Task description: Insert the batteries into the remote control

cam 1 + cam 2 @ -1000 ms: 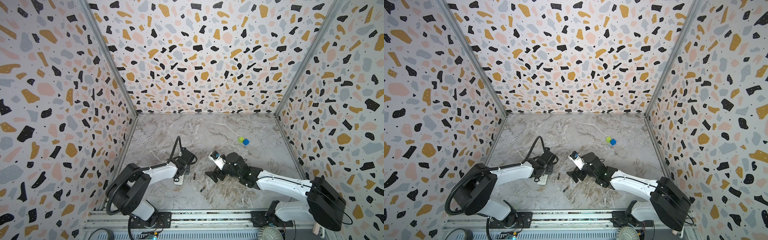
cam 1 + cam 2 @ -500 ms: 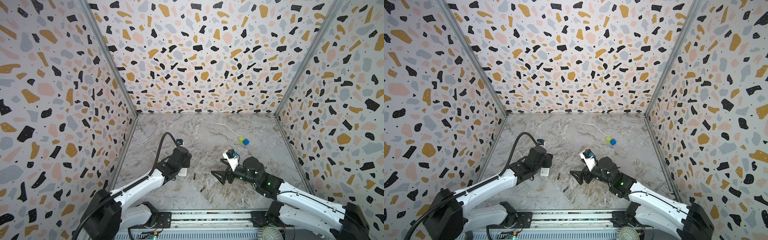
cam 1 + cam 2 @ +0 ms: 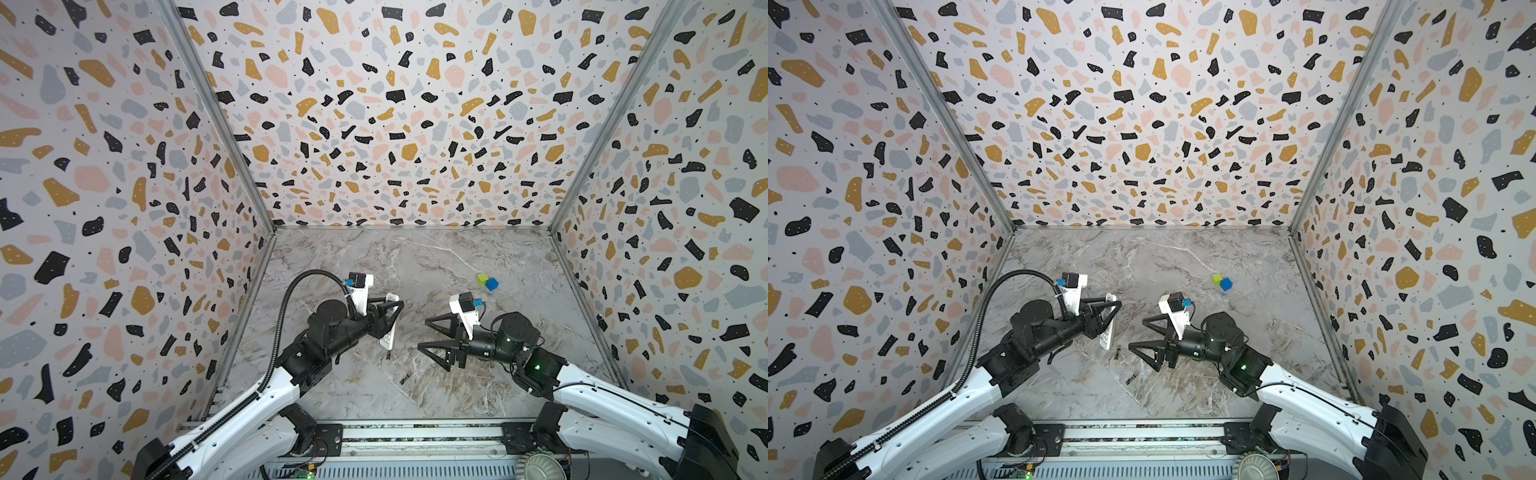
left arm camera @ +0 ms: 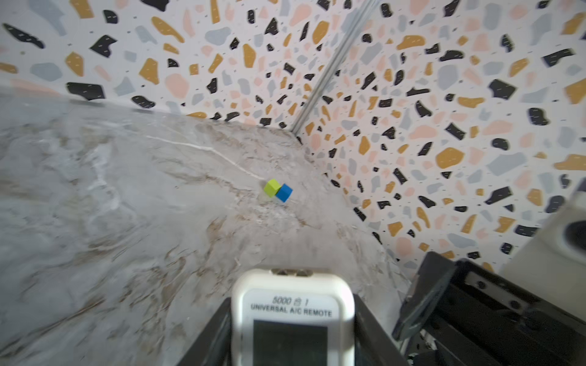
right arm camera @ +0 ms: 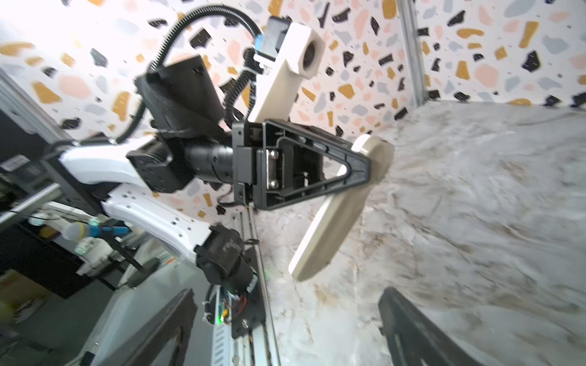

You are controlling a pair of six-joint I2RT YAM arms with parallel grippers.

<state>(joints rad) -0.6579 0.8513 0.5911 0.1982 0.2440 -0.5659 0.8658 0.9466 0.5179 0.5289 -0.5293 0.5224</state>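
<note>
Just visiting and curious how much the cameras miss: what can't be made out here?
- Remote buttons: left wrist view, cut off by the bottom edge.
- Remote's back: right wrist view, blurred; open or closed, unclear.
- Batteries: both top views, too small to read any markings.

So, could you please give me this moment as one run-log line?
left claw: shut on remote control, tilted | right claw: open, empty | near battery, far battery: loose on table

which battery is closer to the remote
The battery lying just off the remote control's lower end, nearly in line with it. The other battery lies clearly farther away, slanted.
</note>
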